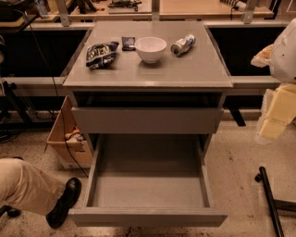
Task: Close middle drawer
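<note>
Nearest the camera, the middle drawer (148,190) stands pulled far out of the grey table (152,70). Its plain flat front panel lies along the lower edge of the view and its bare grey floor and both side walls are exposed. At lower left, a person's tan trouser leg (25,185) ends in a black shoe (64,202) that rests on the speckled floor just beside the drawer's left front corner. At lower right, a black rod (270,201) lies on the floor, apart from the drawer.

Further back, a cardboard box (69,139) sits on the floor against the table's left side. Above the middle drawer, the taller-fronted upper drawer (147,120) projects slightly from the carcass, with a dark gap showing over its top edge. At the right edge of the view, the pale yellowish tool (276,113) hangs below the white arm (286,51), level with the upper drawer and well apart from both drawers. Whether the tool is released or clenched cannot be told.

On the table top stand, from left to right, a crumpled dark snack bag (101,53), a small dark packet (128,43), a white bowl (150,48) and a silver can (183,45) lying on its side. Behind the table runs a wooden workbench (194,8).
</note>
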Robot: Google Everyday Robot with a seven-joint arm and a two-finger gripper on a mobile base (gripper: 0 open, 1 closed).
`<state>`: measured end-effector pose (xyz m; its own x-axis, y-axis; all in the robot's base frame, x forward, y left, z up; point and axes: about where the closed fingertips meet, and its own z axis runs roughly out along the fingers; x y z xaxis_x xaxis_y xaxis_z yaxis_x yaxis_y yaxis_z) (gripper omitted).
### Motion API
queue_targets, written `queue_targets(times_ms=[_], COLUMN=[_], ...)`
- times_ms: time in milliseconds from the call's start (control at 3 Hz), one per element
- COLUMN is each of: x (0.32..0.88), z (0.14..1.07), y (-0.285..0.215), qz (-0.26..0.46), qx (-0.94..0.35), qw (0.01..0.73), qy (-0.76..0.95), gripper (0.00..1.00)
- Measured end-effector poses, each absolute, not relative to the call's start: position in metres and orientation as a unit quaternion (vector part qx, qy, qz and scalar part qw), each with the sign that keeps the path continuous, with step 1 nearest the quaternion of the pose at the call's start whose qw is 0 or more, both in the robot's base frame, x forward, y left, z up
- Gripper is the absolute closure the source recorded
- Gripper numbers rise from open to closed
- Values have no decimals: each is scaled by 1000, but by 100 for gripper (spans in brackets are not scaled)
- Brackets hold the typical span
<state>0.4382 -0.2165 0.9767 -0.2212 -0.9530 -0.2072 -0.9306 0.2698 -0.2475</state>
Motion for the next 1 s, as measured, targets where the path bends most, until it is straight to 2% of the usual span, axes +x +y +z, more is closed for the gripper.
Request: queue_targets(times_ms=[667,1000], x=[439,437], z=[947,887], y=[-210,-199], qz=[-23,5], qx=[-605,-615], qw=[165,171], qy=[778,769], gripper=[0,0])
